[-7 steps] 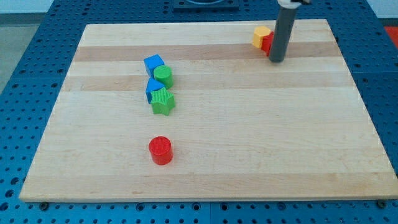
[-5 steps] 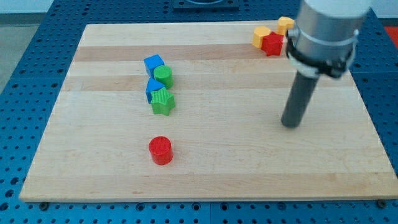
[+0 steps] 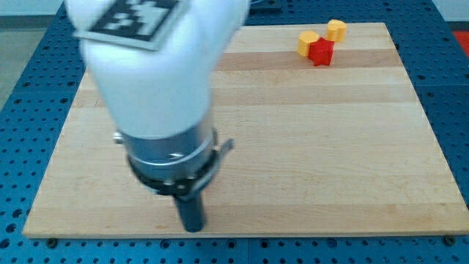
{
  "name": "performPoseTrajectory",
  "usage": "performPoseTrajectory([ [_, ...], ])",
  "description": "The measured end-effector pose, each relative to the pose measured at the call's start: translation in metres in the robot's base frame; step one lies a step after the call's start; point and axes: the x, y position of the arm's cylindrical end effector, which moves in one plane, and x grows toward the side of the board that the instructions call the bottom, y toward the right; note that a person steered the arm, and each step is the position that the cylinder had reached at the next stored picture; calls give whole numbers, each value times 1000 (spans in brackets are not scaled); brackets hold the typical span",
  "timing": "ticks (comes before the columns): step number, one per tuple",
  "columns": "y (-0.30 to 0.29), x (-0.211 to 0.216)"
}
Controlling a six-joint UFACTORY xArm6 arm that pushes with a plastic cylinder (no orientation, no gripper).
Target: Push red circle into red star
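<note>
The red star (image 3: 320,52) lies at the view's top right of the wooden board (image 3: 330,147). My arm fills the view's left and hides the red circle. My tip (image 3: 193,228) rests near the board's bottom edge, left of centre, far from the red star. Whether the tip touches the red circle cannot be seen.
Two yellow blocks (image 3: 308,42) (image 3: 336,30) sit against the red star at the view's top right. The blue and green blocks seen earlier are hidden behind my arm. A blue perforated table (image 3: 451,110) surrounds the board.
My arm swept from the view's top right down and left to the bottom left. It now covers the red circle and the blue and green blocks. The second yellow block came into view.
</note>
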Motion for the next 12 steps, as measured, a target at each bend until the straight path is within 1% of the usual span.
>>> performPoseTrajectory([
  [1, -2, -2],
  [2, -14, -13],
  [3, -15, -63],
  [4, 6, -91],
  [5, 6, -91],
  [7, 50, -99],
  [8, 52, -104],
  [9, 81, -118],
  [10, 125, -138],
  [12, 180, -190],
])
